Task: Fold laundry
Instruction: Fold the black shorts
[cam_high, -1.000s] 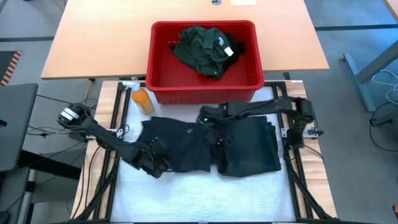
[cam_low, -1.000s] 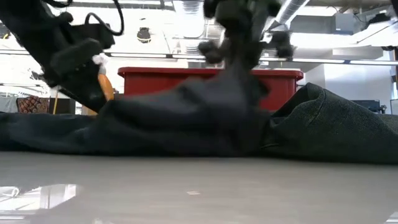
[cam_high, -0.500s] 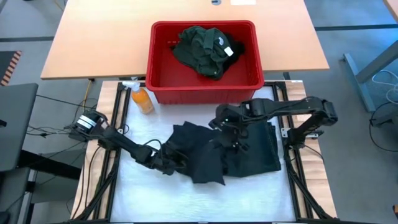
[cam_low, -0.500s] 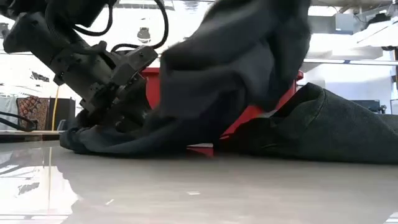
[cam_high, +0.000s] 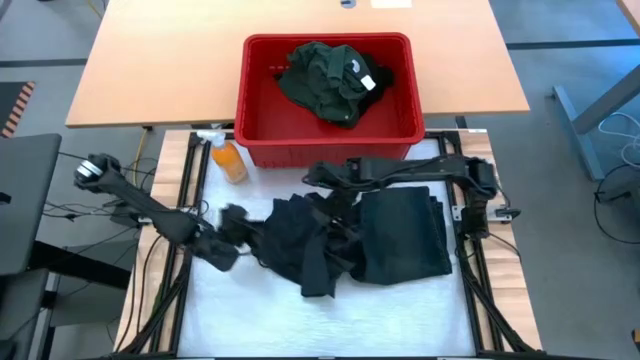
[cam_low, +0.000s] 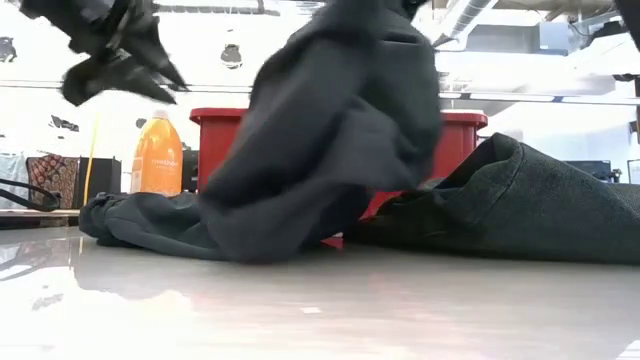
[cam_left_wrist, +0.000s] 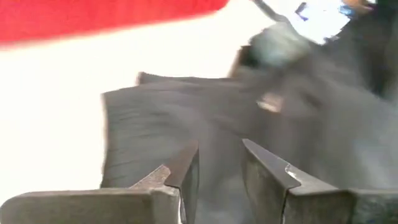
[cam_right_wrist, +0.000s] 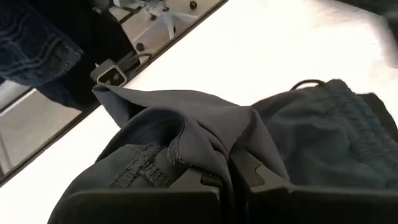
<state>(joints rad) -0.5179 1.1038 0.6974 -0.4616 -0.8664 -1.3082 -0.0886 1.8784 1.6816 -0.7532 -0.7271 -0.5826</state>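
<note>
A black garment (cam_high: 300, 250) of the laundry lies bunched at mid table. Its top is lifted with my right gripper (cam_right_wrist: 225, 165) shut on it, and its lower end (cam_low: 140, 222) rests on the table. Left of it and raised clear, my left gripper (cam_high: 238, 220) stands open with nothing between its fingers (cam_left_wrist: 186, 165). A folded dark garment (cam_high: 405, 235) lies flat on the right. A green shirt (cam_high: 325, 75) with a white label sits crumpled in the red basket (cam_high: 325, 42). My right gripper pinches a raised fold of the black garment (cam_right_wrist: 208, 149) between its two fingers, slanting down from the table's right side. The cloth (cam_low: 340, 120) is bunched in several layers there. It drapes slack below the fingers, with its lower part on the table.
An orange bottle (cam_high: 228, 160) stands by the basket's near left corner. The basket sits at the far edge of the white mat (cam_high: 250, 320), whose near strip is bare. Black frame rails run along both sides (cam_high: 480, 290).
My left gripper drew the garment's left part toward the right, then rose and backed toward the left edge, clear of the cloth. My right gripper rose with its hold. The garment, earlier spread flat, is now gathered into a raised heap, with its left end still on the table.
</note>
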